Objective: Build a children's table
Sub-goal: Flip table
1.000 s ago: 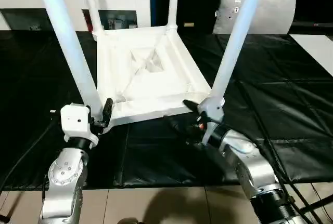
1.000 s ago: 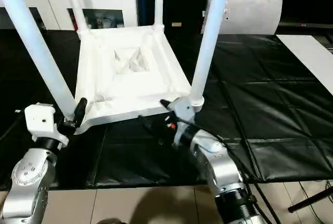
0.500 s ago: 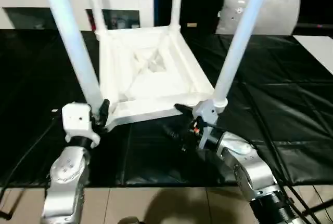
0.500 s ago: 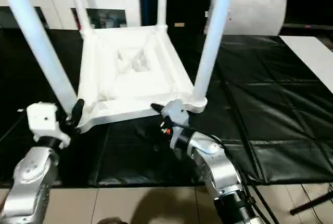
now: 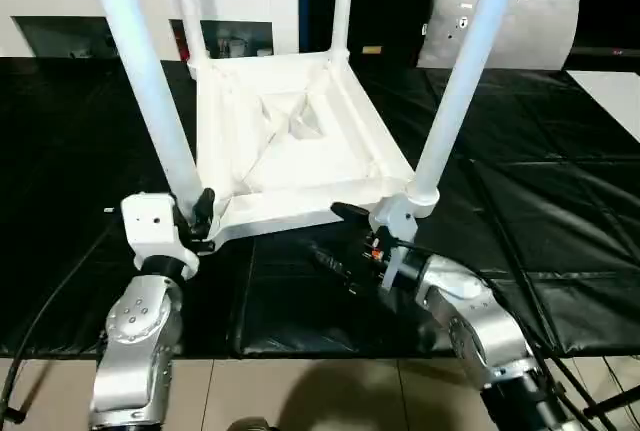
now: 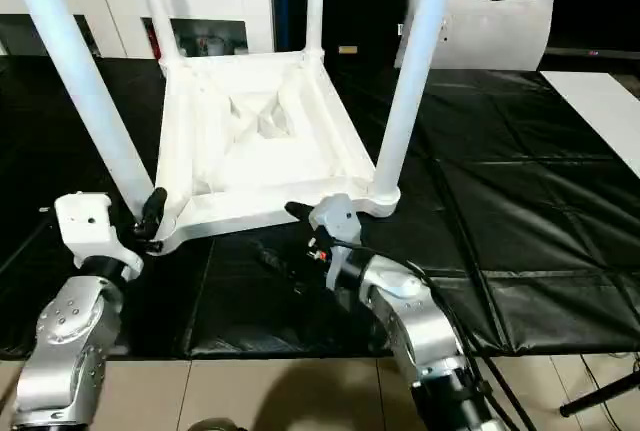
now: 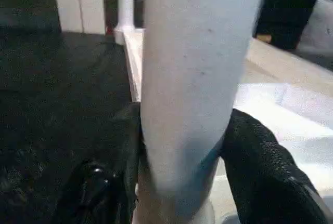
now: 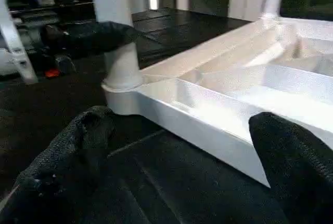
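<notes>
Left gripper [image 7: 182, 182] clamps 1 near table leg [image 5: 150, 91]; right gripper [image 8: 177, 146] (apparently touching nothing) gapes beside tabletop [image 5: 290, 141].

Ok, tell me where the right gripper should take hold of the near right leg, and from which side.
Grip the near right leg low on its round tube, just above the corner socket of the upturned tabletop. Probably come in level from the robot's side, where the open right gripper already sits. The tube slants away upward, and low down it is likely steadiest.
</notes>
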Robot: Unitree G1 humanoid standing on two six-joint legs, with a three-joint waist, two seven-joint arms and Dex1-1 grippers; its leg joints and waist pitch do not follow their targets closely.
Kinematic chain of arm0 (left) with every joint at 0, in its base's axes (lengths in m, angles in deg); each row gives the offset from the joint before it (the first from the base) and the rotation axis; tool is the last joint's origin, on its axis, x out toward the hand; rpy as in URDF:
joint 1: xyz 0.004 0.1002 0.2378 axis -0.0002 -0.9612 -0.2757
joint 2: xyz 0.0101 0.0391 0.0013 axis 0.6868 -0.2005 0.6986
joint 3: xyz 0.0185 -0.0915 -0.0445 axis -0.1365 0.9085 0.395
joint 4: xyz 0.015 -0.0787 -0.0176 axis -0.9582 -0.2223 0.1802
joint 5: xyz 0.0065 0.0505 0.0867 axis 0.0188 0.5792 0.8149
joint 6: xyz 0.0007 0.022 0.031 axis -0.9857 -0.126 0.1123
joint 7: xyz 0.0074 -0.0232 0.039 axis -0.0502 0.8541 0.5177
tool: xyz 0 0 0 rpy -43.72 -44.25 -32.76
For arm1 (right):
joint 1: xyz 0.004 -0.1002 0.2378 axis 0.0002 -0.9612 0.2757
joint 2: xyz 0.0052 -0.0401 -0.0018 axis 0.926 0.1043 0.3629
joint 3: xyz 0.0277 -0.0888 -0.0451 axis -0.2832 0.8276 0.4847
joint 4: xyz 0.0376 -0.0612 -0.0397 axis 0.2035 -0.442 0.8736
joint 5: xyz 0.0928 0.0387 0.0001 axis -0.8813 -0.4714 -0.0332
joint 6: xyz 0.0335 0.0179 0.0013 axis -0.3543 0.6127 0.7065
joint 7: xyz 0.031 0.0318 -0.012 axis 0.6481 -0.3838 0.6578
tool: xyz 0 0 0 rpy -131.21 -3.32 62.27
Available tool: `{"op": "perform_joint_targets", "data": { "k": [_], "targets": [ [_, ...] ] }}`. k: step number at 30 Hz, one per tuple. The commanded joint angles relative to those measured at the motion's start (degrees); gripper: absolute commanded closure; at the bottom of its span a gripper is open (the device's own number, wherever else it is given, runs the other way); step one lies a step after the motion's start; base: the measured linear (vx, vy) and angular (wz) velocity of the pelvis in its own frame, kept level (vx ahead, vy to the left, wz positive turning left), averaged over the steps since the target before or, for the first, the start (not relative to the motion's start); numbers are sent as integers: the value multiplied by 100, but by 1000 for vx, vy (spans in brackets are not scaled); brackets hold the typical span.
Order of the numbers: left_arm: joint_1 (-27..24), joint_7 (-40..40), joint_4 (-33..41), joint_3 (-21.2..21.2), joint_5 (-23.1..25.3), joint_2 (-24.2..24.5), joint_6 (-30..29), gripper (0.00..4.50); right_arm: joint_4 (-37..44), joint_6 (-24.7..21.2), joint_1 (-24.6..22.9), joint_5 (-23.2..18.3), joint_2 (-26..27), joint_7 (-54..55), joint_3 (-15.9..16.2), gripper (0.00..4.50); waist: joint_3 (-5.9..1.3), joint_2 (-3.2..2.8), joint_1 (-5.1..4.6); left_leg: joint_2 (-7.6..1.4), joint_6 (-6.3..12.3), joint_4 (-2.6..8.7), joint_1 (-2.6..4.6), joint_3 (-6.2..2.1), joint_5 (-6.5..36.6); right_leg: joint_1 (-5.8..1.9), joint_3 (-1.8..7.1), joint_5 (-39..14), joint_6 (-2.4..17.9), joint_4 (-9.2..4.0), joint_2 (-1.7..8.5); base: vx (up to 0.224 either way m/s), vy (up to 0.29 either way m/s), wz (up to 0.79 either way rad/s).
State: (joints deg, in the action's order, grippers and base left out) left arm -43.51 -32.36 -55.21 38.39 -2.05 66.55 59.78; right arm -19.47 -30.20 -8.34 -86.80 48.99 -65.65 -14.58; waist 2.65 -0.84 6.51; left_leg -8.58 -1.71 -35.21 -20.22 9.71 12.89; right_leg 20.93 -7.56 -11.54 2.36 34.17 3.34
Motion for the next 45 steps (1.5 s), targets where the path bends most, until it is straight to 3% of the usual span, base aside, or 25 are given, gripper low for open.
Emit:
{"op": "perform_joint_targets", "data": {
  "k": [1,7,11,15,21,23,24,27,28,33,35,41,45],
  "targets": [
    [60,150,-11,101,-559,-226,-340,251,156,-31,15,46,-24,105,-125,0,-240,-4,-21,-632,55,561,-20,-305,1420,-202,545,-1737,608,-510,777,0,0,0],
    [-53,88,234,132,-1146,-579,-1086,251,-121,-9,138,47,94,390,-302,0,-237,16,-33,-602,180,545,-21,-269,1248,-178,547,-2061,497,-548,764,0,0,0],
    [-139,68,357,190,-1438,-674,-1532,251,-223,-52,198,30,122,582,-412,0,-250,25,-18,-594,245,532,-29,-245,1001,-178,555,-1947,530,-538,756,0,0,0],
    [-203,42,438,226,-1499,-722,-1829,251,-244,-69,216,-1,143,628,-473,0,-257,17,-16,-592,311,528,-29,-232,906,-178,549,-1792,567,-522,739,0,0,0],
    [-199,43,561,309,-1719,-803,-2130,251,-253,-98,240,-157,220,604,-545,0,-240,30,-18,-578,311,540,-13,-230,1019,-169,541,-2206,401,-578,742,0,0,0],
    [-218,39,625,496,-2248,-937,-2469,251,-329,-299,360,-445,377,667,-739,0,-240,24,-31,-586,292,550,-15,-236,1040,-168,541,-2209,433,-578,736,0,0,0],
    [-228,31,665,540,-2403,-979,-2591,251,-374,-401,411,-522,409,696,-806,0,-240,53,-38,-586,287,549,-12,-234,1036,-170,547,-2217,486,-560,751,0,0,0],
    [-240,11,733,585,-2579,-1036,-2751,251,-431,-534,466,-604,433,721,-889,0,-231,46,-18,-576,286,551,-9,-220,994,-151,550,-2279,444,-588,738,0,0,0],
    [-248,-5,791,650,-2746,-1100,-2879,251,-426,-620,485,-681,442,709,-943,0,-226,69,-16,-575,267,554,-12,-216,1002,-155,551,-2355,395,-591,740,0,0,0],
    [-269,-22,854,695,-2834,-1110,-3043,251,-348,-729,475,-794,463,699,-1039,0,-227,66,-21,-582,208,573,-5,-228,1056,-150,548,-2330,310,-602,728,0,0,0],
    [-321,-142,935,602,-2912,-1034,-3201,251,-410,-839,571,-949,512,778,-1200,0,-230,92,-29,-580,200,575,-9,-228,1018,-161,550,-2277,291,-601,734,0,0,0],
    [-357,-191,1017,503,-3056,-921,-3336,251,-621,-908,753,-1052,619,988,-1391,0,-239,99,-16,-567,268,560,-9,-201,779,-159,553,-2065,366,-578,727,0,0,0],
    [-405,-307,1108,424,-3094,-850,-3458,251,-875,-857,970,-1213,808,1177,-1631,0,-250,73,-16,-577,255,559,8,-199,723,-153,556,-1902,464,-551,727,0,0,0]
  ]
}}
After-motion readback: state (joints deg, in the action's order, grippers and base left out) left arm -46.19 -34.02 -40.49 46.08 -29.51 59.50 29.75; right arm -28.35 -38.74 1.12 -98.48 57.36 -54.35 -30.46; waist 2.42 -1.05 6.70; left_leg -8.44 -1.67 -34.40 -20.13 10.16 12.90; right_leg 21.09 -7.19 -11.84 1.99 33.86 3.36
